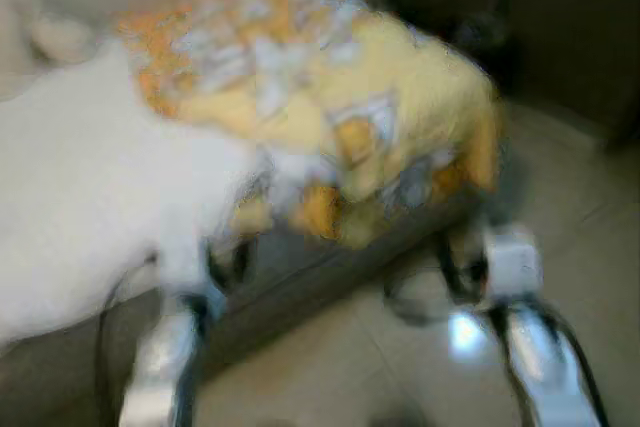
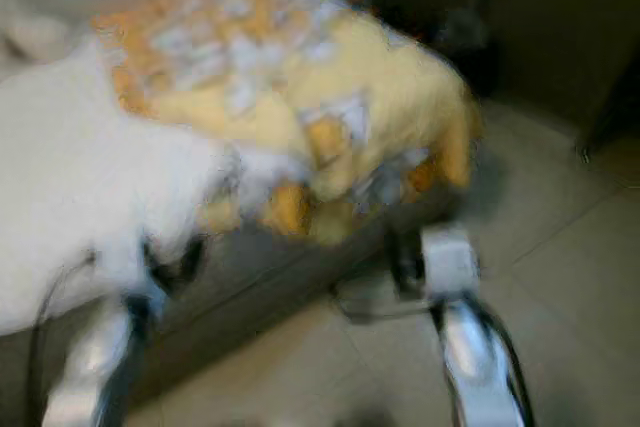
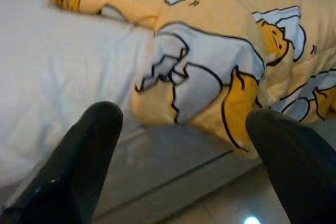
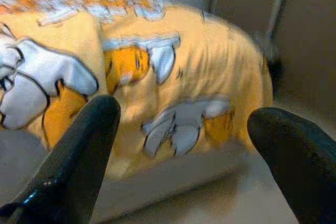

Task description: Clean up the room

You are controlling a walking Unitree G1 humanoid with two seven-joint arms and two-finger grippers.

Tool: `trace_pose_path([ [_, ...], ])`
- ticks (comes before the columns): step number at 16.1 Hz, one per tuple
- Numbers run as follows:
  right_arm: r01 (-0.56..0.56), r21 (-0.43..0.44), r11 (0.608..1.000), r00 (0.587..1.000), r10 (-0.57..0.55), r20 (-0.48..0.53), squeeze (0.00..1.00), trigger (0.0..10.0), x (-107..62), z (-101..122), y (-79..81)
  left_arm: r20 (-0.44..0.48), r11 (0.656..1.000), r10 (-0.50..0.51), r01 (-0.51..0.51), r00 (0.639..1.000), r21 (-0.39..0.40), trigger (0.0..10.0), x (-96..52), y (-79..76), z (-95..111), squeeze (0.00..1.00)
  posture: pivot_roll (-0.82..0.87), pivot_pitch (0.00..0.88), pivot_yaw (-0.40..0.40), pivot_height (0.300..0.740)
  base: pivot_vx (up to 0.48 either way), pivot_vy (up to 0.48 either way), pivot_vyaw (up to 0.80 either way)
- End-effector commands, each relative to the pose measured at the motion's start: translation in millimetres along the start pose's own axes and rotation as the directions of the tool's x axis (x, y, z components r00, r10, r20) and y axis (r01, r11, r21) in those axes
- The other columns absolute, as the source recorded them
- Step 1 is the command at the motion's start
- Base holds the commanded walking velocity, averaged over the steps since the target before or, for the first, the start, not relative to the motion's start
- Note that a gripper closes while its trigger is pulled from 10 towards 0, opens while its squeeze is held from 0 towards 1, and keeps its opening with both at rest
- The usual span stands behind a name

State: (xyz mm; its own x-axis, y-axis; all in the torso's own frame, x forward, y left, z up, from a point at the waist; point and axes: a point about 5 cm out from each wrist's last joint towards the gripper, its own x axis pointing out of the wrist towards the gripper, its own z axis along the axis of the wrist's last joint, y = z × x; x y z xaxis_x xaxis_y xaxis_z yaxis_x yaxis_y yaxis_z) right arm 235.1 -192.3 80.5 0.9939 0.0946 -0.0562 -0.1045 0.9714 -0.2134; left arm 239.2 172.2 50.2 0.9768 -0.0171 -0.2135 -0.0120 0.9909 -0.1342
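Both head views are smeared by motion blur, so edges and small details are hard to make out. A bed [image 1: 300, 287] runs from the lower left toward the centre right of the frame, its grey side panel showing below the bedding. A white sheet [image 1: 90, 177] covers the left half, cut off by the left edge. A yellow quilt [image 1: 330, 97] with white and orange cartoon prints lies bunched across the upper centre and spills over the bed's near corner; its lower edge hangs down over the grey side, and the folds there are too blurred to sort out. In the upper left a pale lump, perhaps a pillow, cannot be identified. The floor [image 1: 580, 217] is light tile at lower right, with a bright glare spot between the arms. Dark furniture or a wall fills the upper right, details lost in shadow.

The left gripper [image 1: 225, 262] sits low at centre left, in front of the bed's side where sheet and quilt meet. In the left wrist view its fingers [image 3: 79, 156] are spread wide apart, grasping nothing, with the quilt's hanging edge and the bed's side between and beyond them. The right gripper [image 1: 462, 265] is at lower right near the quilt's hanging corner; in the right wrist view its fingers [image 4: 79, 150] are likewise parted and empty, the quilt ahead of them. Both silver arms are cut off by the bottom edge.
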Motion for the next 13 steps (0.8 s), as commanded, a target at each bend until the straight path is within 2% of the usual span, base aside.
trace_pose_path([
  [1, -0.010, 0.011, 1.000, 0.998, 0.010, -0.056, 0.32, 10.0, -0.5, -9, -3.3, -0.027, 1.000, 0.025, -0.026, 0.999, -0.006, 10.0, -3.4, -1.7, -9, 0.00, -0.24, 0.000, 0.108, 0.732, 0.000, 0.000, 0.53],
  [2, -0.016, 0.012, 1.000, 0.998, 0.016, -0.061, 0.32, 10.0, 1.8, -9, -4.6, -0.025, 0.999, 0.032, -0.032, 0.999, -0.011, 10.0, -3.1, -2.3, -10, 0.00, -0.24, 0.000, 0.101, 0.732, 0.000, 0.000, 0.51],
  [4, -0.052, 0.010, 0.999, 0.996, 0.052, -0.072, 0.26, 10.0, 11.0, -8, -4.5, -0.014, 1.000, 0.021, -0.020, 1.000, 0.013, 10.0, -2.5, -9.6, -10, 0.00, -0.23, 0.000, 0.085, 0.740, 0.000, 0.000, 0.20],
  [6, -0.053, 0.016, 0.998, 0.996, 0.054, -0.074, 0.26, 10.0, 13.4, -9, -3.4, -0.006, 0.999, 0.006, -0.006, 1.000, 0.032, 10.0, -3.0, -13.9, -9, 0.00, -0.22, 0.000, 0.082, 0.740, 0.000, 0.000, 0.00],
  [10, -0.073, 0.029, 0.997, 0.994, 0.075, -0.083, 0.26, 10.0, 9.7, -13, 5.3, 0.027, 0.994, -0.065, 0.063, 0.998, 0.085, 10.0, -1.7, -21.6, -3, 0.00, -0.23, 0.000, 0.097, 0.740, 0.000, 0.000, 0.00],
  [12, -0.059, 0.031, 0.998, 0.994, 0.062, -0.088, 0.26, 10.0, 7.4, -16, 3.8, 0.032, 0.994, -0.085, 0.083, 0.996, 0.071, 10.0, -1.9, -23.3, -2, 0.00, -0.23, 0.000, 0.097, 0.740, 0.000, 0.000, 0.00],
  [13, -0.049, 0.036, 0.998, 0.994, 0.052, -0.092, 0.27, 10.0, 4.4, -17, 3.6, 0.043, 0.994, -0.093, 0.089, 0.995, 0.070, 10.0, -1.2, -22.4, 2, 0.00, -0.23, 0.000, 0.097, 0.740, 0.472, 0.000, 0.00],
])
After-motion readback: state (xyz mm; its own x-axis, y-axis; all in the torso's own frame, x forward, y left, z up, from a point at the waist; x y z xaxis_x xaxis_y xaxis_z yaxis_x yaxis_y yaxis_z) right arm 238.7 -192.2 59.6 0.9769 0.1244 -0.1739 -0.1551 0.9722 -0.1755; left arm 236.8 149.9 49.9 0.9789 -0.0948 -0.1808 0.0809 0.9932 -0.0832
